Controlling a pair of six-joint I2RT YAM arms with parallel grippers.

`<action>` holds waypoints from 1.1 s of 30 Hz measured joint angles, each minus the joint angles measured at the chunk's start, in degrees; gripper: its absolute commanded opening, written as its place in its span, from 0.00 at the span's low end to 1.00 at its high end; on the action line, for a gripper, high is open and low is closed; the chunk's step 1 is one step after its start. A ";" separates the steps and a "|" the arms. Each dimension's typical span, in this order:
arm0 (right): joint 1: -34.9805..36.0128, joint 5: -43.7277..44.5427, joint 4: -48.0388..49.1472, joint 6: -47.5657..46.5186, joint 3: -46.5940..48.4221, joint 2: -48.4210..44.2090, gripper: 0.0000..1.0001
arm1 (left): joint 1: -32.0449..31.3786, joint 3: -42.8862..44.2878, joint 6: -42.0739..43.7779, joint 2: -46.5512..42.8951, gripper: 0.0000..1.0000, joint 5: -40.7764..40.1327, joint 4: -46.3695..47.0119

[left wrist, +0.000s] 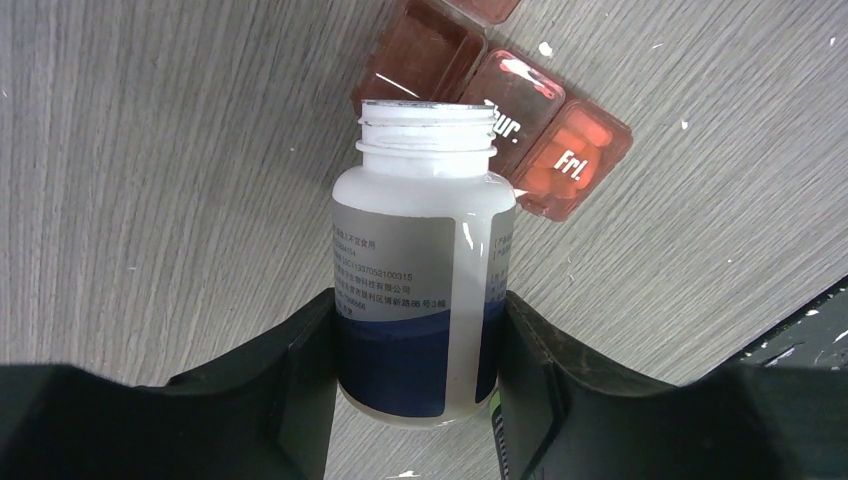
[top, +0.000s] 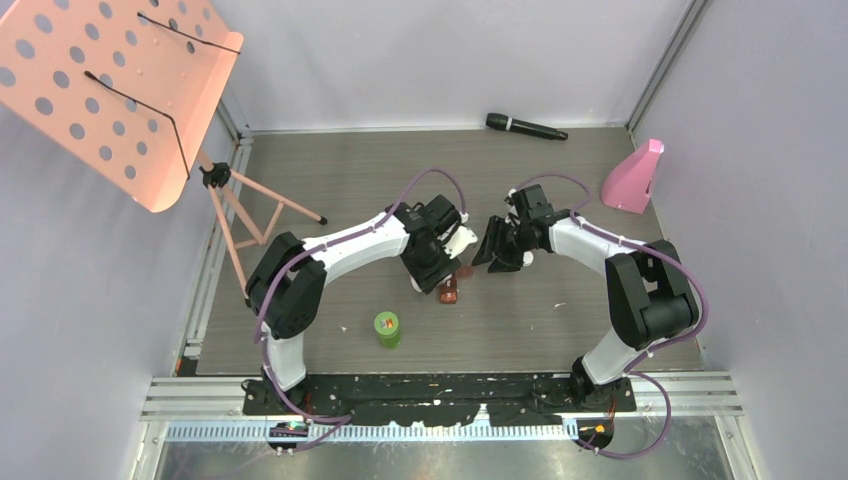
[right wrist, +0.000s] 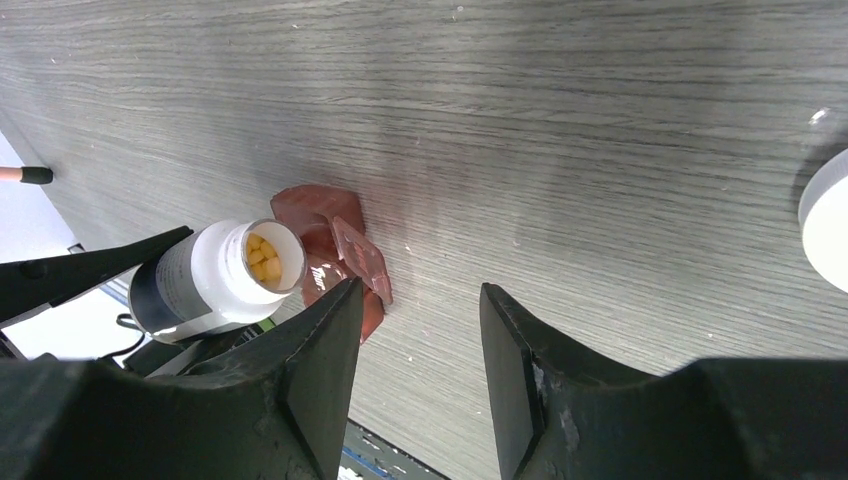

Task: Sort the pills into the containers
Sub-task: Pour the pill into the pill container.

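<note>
A: Your bottle (left wrist: 420, 270) sits mid-frame in the left wrist view, cap off. Its long axis runs straight up the frame from the left gripper (left wrist: 415, 330), whose jaws pinch it on both sides, low on the label.

B: The mouth is what you steer by. It points at the top of the frame, and the case (left wrist: 545, 125) lies just past it, slanting down to the right. The rim overlaps one cell (left wrist: 425, 50) next to the one marked "Thur."; whether they touch, you cannot tell here.

A: In the right wrist view you look into the mouth. Yellow pills (right wrist: 263, 258) lie near the lip, so I judge the bottle tipped close to level, ready to spill.

B: One lid (right wrist: 360, 258) on the case is raised there, centre left. I'd say your pour depends on getting the mouth over that open cell, not the shut "Thur." and "Fri." ones.

A: Your right gripper (right wrist: 418, 300) is spread and holds nothing; bare table (right wrist: 600, 120) shows between its fingers, and the case lies to their left.

B: In the top view both grippers are near the case at frame centre, the left one nearer. This looks like the left arm's move.
</note>
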 measured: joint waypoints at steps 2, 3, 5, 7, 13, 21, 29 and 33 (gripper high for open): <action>0.00 -0.11 0.11 0.02 -0.17 0.00 0.53 | -0.07 0.09 0.00 0.26 0.00 -0.20 -0.55; 0.00 -0.17 0.13 0.02 -0.22 0.00 0.53 | -0.11 0.09 0.00 0.31 0.00 -0.28 -0.70; 0.00 -0.26 0.17 0.02 -0.35 0.00 0.53 | -0.11 0.11 0.00 0.42 0.00 -0.39 -0.90; 0.00 -0.39 0.20 0.04 -0.35 0.00 0.53 | -0.11 0.22 0.00 0.44 0.00 -0.61 -1.16; 0.00 -0.42 0.17 0.04 -0.42 0.00 0.52 | -0.20 1.27 0.00 0.83 0.00 -0.92 -2.16; 0.00 -0.42 0.28 0.04 -1.22 0.00 0.52 | -0.42 3.17 0.00 1.92 0.00 -1.22 -3.76; 0.00 -0.44 0.39 0.04 -1.27 0.00 0.52 | -0.61 5.29 0.00 2.89 0.00 -1.27 -6.88; 0.00 -0.44 0.42 0.04 -1.27 0.00 0.52 | -0.81 5.57 0.00 2.91 0.00 -1.27 -7.21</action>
